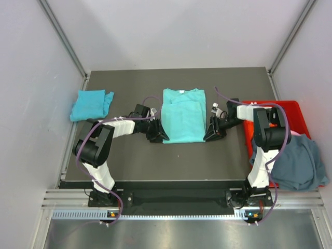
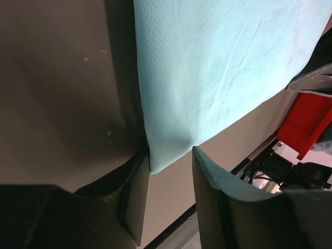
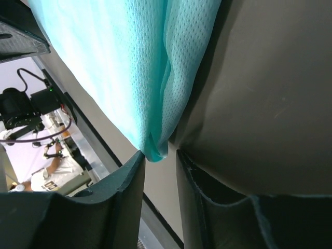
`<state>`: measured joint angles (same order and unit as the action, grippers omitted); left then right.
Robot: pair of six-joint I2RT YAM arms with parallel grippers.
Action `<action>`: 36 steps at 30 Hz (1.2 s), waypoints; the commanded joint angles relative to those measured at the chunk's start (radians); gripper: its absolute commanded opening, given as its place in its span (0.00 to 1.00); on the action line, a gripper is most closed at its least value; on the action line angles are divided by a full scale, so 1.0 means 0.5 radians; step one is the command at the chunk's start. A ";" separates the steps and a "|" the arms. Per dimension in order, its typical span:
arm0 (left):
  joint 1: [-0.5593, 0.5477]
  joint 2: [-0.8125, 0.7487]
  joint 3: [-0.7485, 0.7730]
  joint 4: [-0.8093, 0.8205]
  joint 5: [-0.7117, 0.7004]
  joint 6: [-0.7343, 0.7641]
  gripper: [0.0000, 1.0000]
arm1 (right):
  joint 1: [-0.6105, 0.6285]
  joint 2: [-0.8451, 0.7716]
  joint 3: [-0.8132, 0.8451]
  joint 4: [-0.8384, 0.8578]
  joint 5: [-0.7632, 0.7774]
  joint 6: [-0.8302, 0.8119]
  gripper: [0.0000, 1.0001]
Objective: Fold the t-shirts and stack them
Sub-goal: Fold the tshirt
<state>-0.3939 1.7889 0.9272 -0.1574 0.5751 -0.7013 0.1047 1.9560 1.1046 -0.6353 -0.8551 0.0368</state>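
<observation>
we judge one shirt done: cyan-blue shirt (image 1: 91,105) folded aside, grey-blue shirt (image 1: 298,163) waiting, left gripper (image 2: 171,155) and right gripper (image 3: 160,154) spread around mint-teal shirt (image 1: 182,116) near corners.

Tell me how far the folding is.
Done: the mint shirt has its sides folded in. In hand: left end effector and right end effector sit open at its near corners. Cyan shirt folded aside. Left: grey shirt draped on the red crate; nothing stacked.

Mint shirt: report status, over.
Left end effector open at near corner of mint shirt. Right end effector open, opposite corner. Shirt sides folded in, flat. Nothing blocking.
</observation>
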 commanded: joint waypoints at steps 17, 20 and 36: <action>0.008 -0.080 0.011 0.029 -0.018 0.034 0.04 | 0.030 -0.019 0.018 0.258 0.029 -0.028 0.00; 0.012 -0.102 0.011 0.017 -0.036 0.050 0.00 | 0.030 -0.049 0.003 0.264 0.020 -0.025 0.00; 0.027 -0.323 0.443 -0.293 -0.040 0.304 0.00 | 0.030 -0.681 0.058 0.258 -0.029 0.074 0.00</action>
<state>-0.3855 1.6752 1.1152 -0.2607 0.5449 -0.5762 0.1150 1.6596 1.0950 -0.5217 -0.8398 0.0574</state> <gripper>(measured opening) 0.022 0.008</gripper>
